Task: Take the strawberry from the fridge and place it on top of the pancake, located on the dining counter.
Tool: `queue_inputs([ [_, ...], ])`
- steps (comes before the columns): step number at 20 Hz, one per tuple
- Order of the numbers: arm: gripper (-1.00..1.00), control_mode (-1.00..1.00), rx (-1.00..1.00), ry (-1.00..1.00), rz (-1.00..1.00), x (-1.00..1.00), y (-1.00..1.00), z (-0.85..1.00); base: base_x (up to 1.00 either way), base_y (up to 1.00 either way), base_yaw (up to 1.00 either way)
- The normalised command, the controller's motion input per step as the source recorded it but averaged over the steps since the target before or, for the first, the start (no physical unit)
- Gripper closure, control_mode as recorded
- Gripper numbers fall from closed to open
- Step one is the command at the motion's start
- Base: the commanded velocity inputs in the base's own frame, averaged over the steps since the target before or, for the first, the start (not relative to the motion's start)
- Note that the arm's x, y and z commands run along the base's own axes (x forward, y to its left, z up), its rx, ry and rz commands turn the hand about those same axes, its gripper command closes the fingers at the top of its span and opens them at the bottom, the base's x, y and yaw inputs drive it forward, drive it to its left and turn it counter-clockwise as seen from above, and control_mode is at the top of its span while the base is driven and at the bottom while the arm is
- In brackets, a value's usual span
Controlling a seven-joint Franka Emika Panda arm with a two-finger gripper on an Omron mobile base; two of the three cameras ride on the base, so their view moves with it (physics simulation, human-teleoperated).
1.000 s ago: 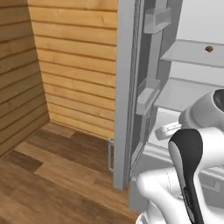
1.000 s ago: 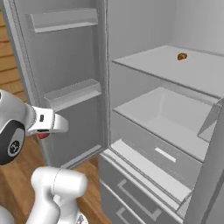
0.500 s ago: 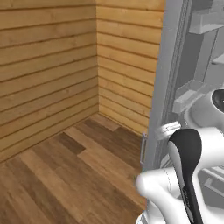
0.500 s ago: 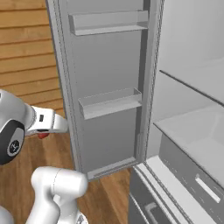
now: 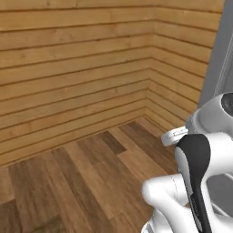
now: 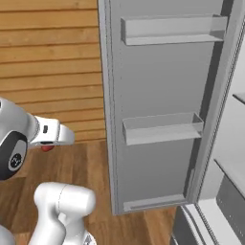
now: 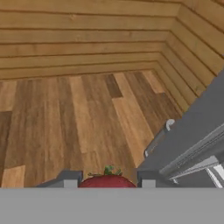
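The strawberry (image 7: 107,182), small and red with a green leafy top, sits between my gripper's (image 7: 109,177) two dark fingertips in the hand view; the gripper is shut on it. In the right base view a bit of the red strawberry (image 6: 46,148) peeks out under the white hand, low over the floor. The light-grey fridge stands at the right with its door (image 6: 162,86) open; the door's outer side and bar handle (image 7: 156,139) appear in the hand view. The pancake and the dining counter are out of view.
A wooden plank wall (image 5: 77,68) meets a second one at a corner (image 5: 152,54). Brown wood floor (image 5: 82,182) spreads in front of it. The open fridge door carries two door bins (image 6: 162,127), and a shelf edge (image 6: 234,172) shows at the far right.
The whole picture has swung left as the base turns away from the fridge; its shelves have slid off to the right. The gripper stays shut on the strawberry.
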Motion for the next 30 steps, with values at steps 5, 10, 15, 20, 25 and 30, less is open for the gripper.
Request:
queue_inputs([
  [5, 1.00, 1.00, 0.00, 0.00, 0.00, 0.00, 0.00, 0.00, -0.26, 1.00, 0.44],
  [10, 1.00, 1.00, 0.00, 0.00, 0.00, 0.00, 0.00, 0.00, 0.00, 1.00, 0.24],
  [15, 1.00, 1.00, 0.00, 0.00, 0.00, 0.00, 0.00, 0.00, 0.26, 0.87, 0.31],
  [20, 1.00, 1.00, 0.00, 0.00, 0.00, 0.00, 0.00, 0.00, 1.00, 0.67, 0.40],
  [25, 1.00, 1.00, 0.00, 0.00, 0.00, 0.00, 0.00, 0.00, 1.00, 0.19, 0.04],
  [30, 1.00, 1.00, 0.00, 0.00, 0.00, 0.00, 0.00, 0.00, 1.00, -0.03, -0.16],
])
